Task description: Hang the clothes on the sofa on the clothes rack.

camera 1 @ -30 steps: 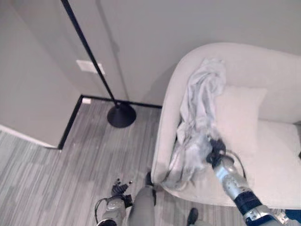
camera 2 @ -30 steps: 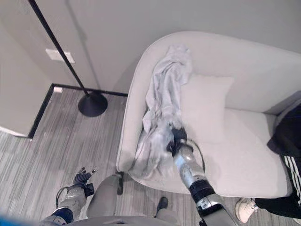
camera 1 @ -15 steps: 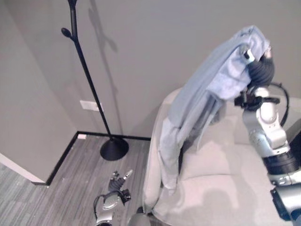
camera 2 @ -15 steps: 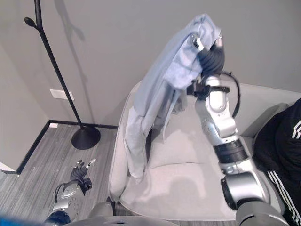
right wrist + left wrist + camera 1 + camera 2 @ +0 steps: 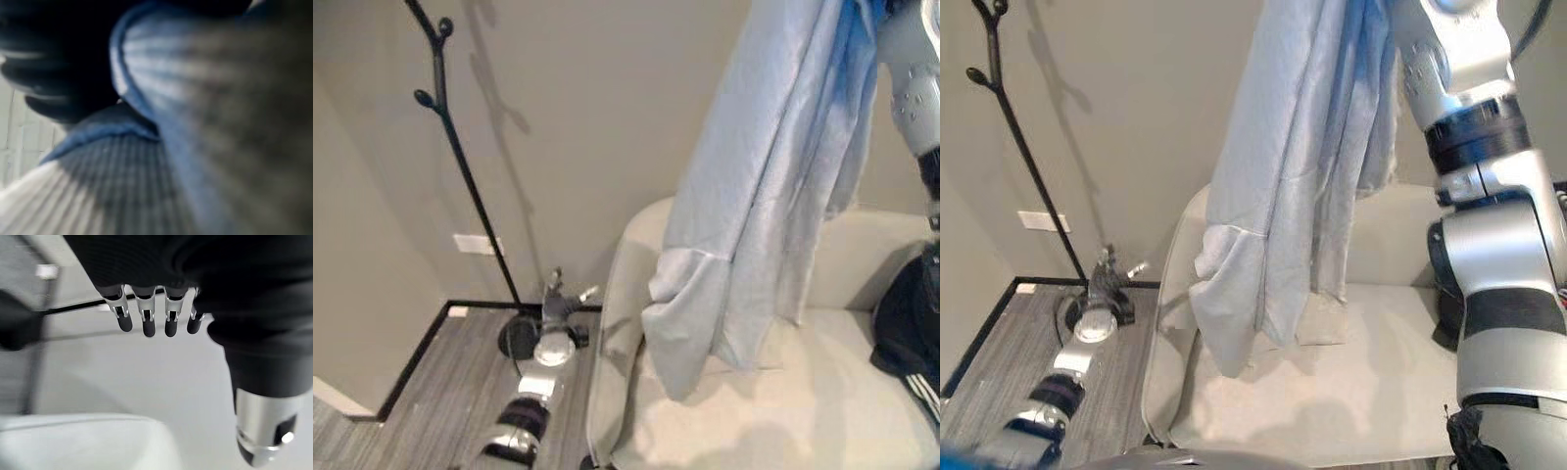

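The left hand [image 5: 558, 304] is held out low toward the rack [image 5: 460, 166], fingers relaxed and holding nothing. The right hand grips the garment. The garment [image 5: 1302, 176] is hung high from the right arm, clear of the sofa [image 5: 1371, 392], presumably so it can be carried to the rack.

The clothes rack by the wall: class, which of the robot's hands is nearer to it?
Left. The left hand reaches out low beside the clothes rack, near its base. The right arm is raised high over the sofa, carrying the light blue garment.
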Controlling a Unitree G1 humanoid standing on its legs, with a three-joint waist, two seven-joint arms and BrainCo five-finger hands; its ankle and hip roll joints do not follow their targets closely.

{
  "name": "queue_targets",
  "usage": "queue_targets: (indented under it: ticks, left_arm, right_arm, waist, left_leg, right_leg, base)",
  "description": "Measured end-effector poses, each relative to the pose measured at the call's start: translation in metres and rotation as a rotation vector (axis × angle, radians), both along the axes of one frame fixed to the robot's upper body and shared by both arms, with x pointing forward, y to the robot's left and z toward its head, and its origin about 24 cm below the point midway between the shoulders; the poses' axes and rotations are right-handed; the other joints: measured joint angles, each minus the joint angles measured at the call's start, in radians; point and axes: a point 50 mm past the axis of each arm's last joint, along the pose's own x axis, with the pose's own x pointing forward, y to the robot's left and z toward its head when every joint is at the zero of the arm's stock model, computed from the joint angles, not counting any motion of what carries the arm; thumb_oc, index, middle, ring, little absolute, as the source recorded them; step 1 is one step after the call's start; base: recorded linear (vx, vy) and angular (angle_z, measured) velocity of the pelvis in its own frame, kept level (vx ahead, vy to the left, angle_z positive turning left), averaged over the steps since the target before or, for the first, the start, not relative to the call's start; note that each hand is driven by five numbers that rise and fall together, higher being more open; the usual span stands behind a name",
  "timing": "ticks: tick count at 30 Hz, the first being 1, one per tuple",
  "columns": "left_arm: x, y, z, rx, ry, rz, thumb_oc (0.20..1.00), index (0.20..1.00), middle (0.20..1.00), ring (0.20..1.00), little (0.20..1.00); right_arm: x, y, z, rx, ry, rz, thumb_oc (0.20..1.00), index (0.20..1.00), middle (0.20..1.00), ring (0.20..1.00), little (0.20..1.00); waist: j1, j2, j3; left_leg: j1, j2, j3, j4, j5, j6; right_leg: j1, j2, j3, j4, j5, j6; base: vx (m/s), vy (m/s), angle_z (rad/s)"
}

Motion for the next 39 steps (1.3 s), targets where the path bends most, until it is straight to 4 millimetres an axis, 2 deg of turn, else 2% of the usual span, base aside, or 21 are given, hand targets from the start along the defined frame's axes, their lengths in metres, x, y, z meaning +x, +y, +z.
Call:
queue_targets:
  ticks: [2, 6, 8, 12, 14, 18, 20, 22, 25, 29, 30, 31, 34, 39]
  left_arm:
    - [0.007, 0.0, 0.009, 0.031, -0.034, 0.017, 1.0, 1.0, 1.0, 1.0, 1.0]
    - [0.009, -0.001, 0.014, 0.033, -0.067, 0.037, 1.0, 1.0, 1.0, 1.0, 1.0]
    - [0.012, -0.013, 0.026, -0.011, -0.126, 0.004, 1.0, 1.0, 1.0, 1.0, 1.0]
    - [0.014, -0.044, 0.048, -0.104, -0.252, -0.105, 1.0, 1.0, 1.0, 1.0, 1.0]
    - [0.009, -0.075, 0.061, -0.248, -0.31, -0.25, 1.0, 1.0, 1.0, 1.0, 1.0]
    - [-0.011, -0.128, 0.073, -0.531, -0.341, -0.49, 1.0, 1.0, 1.0, 1.0, 1.0]
    - [-0.02, -0.152, 0.068, -0.625, -0.282, -0.625, 1.0, 1.0, 1.0, 1.0, 1.0]
    - [-0.024, -0.16, 0.065, -0.66, -0.251, -0.676, 1.0, 1.0, 1.0, 1.0, 1.0]
    - [-0.03, -0.178, 0.06, -0.709, -0.187, -0.769, 1.0, 1.0, 1.0, 1.0, 1.0]
    - [-0.034, -0.209, 0.061, -0.723, -0.105, -0.922, 1.0, 1.0, 1.0, 1.0, 1.0]
    - [-0.035, -0.215, 0.061, -0.709, -0.094, -0.951, 0.329, 0.329, 0.329, 0.329, 0.329]
    - [-0.035, -0.218, 0.061, -0.709, -0.087, -0.967, 0.2, 0.2, 0.2, 0.2, 0.2]
    - [-0.034, -0.226, 0.055, -0.72, -0.028, -0.984, 0.2, 0.2, 0.2, 0.2, 0.2]
    - [-0.029, -0.218, 0.05, -0.699, -0.013, -0.951, 0.2, 0.2, 0.2, 0.2, 0.2]
  right_arm:
    - [0.0, 0.006, 0.006, 0.011, -0.002, 0.017, 0.2, 0.2, 0.2, 0.2, 0.2]
    - [0.002, 0.017, 0.003, 0.002, -0.003, 0.043, 0.2, 0.2, 0.2, 0.2, 0.2]
    - [-0.001, 0.023, 0.0, 0.006, -0.012, 0.088, 0.2, 0.2, 0.2, 0.2, 0.2]
    - [0.003, 0.045, -0.015, -0.017, 0.008, 0.166, 0.2, 0.2, 0.2, 0.2, 0.2]
    - [0.003, 0.053, -0.028, -0.037, 0.022, 0.202, 0.2, 0.2, 0.2, 0.2, 0.2]
    - [0.012, 0.069, -0.047, -0.044, 0.084, 0.242, 0.2, 0.2, 0.2, 0.2, 0.2]
    - [0.014, 0.084, -0.054, -0.064, 0.118, 0.274, 0.2, 0.2, 0.2, 0.2, 0.2]
    - [0.013, 0.093, -0.057, -0.072, 0.119, 0.29, 0.2, 0.2, 0.2, 0.2, 0.2]
    - [0.012, 0.105, -0.06, -0.08, 0.125, 0.317, 0.2, 0.2, 0.2, 0.2, 0.2]
    - [0.01, 0.13, -0.069, -0.077, 0.156, 0.385, 0.2, 0.2, 0.2, 0.2, 0.2]
    - [0.009, 0.135, -0.07, -0.075, 0.158, 0.398, 0.2, 0.2, 0.2, 0.2, 0.2]
    - [0.008, 0.137, -0.07, -0.077, 0.159, 0.405, 0.2, 0.2, 0.2, 0.2, 0.2]
    - [0.006, 0.144, -0.072, -0.08, 0.162, 0.423, 0.2, 0.2, 0.2, 0.2, 0.2]
    - [0.009, 0.14, -0.073, -0.081, 0.172, 0.402, 0.2, 0.2, 0.2, 0.2, 0.2]
  waist:
    - [-0.004, 0.004, -0.028]
    - [-0.018, 0.015, -0.061]
    - [-0.029, 0.015, -0.067]
    - [-0.038, 0.027, -0.074]
    - [-0.038, 0.033, -0.076]
    - [-0.039, 0.042, -0.083]
    - [-0.042, 0.059, -0.079]
    - [-0.042, 0.066, -0.081]
    - [-0.044, 0.068, -0.081]
    - [-0.048, 0.068, -0.08]
    - [-0.048, 0.067, -0.08]
    - [-0.05, 0.067, -0.08]
    - [-0.074, 0.066, -0.078]
    - [-0.095, 0.076, -0.066]
  left_leg:
    - [0.004, 0.007, 0.014, -0.014, 0.004, -0.008]
    - [0.019, 0.01, 0.021, -0.047, 0.023, -0.007]
    - [0.025, 0.013, 0.023, -0.061, 0.03, -0.011]
    - [0.033, 0.014, 0.023, -0.077, 0.039, -0.009]
    - [0.033, 0.014, 0.024, -0.076, 0.039, -0.009]
    - [0.033, 0.015, 0.028, -0.076, 0.039, -0.009]
    - [0.033, 0.024, 0.034, -0.074, 0.039, -0.009]
    - [0.032, 0.028, 0.041, -0.074, 0.039, -0.009]
    - [0.031, 0.03, 0.04, -0.075, 0.043, -0.007]
    - [0.032, 0.03, 0.04, -0.076, 0.043, -0.007]
    - [0.032, 0.029, 0.04, -0.076, 0.043, -0.007]
    - [0.032, 0.03, 0.041, -0.076, 0.042, -0.008]
    - [0.032, 0.03, 0.043, -0.076, 0.042, -0.008]
    - [0.035, 0.034, 0.052, -0.075, 0.039, -0.012]
  right_leg:
    - [-0.01, 0.004, 0.011, -0.004, 0.0, -0.005]
    - [-0.016, 0.007, 0.022, -0.004, 0.002, -0.007]
    - [-0.017, 0.011, 0.023, -0.005, 0.001, -0.01]
    - [-0.017, 0.013, 0.024, -0.004, 0.0, -0.016]
    - [-0.018, 0.013, 0.025, -0.004, 0.0, -0.017]
    - [-0.02, 0.012, 0.033, -0.003, 0.001, -0.017]
    - [-0.026, 0.019, 0.041, -0.003, 0.003, -0.021]
    - [-0.032, 0.021, 0.048, -0.004, 0.006, -0.021]
    - [-0.032, 0.024, 0.048, -0.004, 0.009, -0.017]
    - [-0.033, 0.024, 0.05, 0.001, 0.009, -0.017]
    - [-0.033, 0.024, 0.05, 0.001, 0.009, -0.017]
    - [-0.034, 0.024, 0.051, 0.001, 0.009, -0.017]
    - [-0.035, 0.024, 0.055, 0.003, 0.008, -0.017]
    - [-0.04, 0.023, 0.065, 0.007, 0.008, -0.017]
  base:
    - [0.01, -0.013, -0.16]
    - [0.01, -0.017, -0.08]
    - [0.0, 0.0, 0.0]
    - [0.0, 0.0, 0.0]
    - [0.0, 0.0, 0.0]
    - [-0.01, -0.007, -0.02]
    - [-0.03, -0.034, -0.11]
    - [-0.01, -0.02, -0.13]
    - [0.0, -0.004, -0.01]
    - [0.0, 0.0, 0.0]
    - [0.0, 0.0, 0.0]
    - [0.0, 0.0, 0.0]
    - [0.0, -0.004, -0.02]
    - [0.0, -0.012, -0.05]
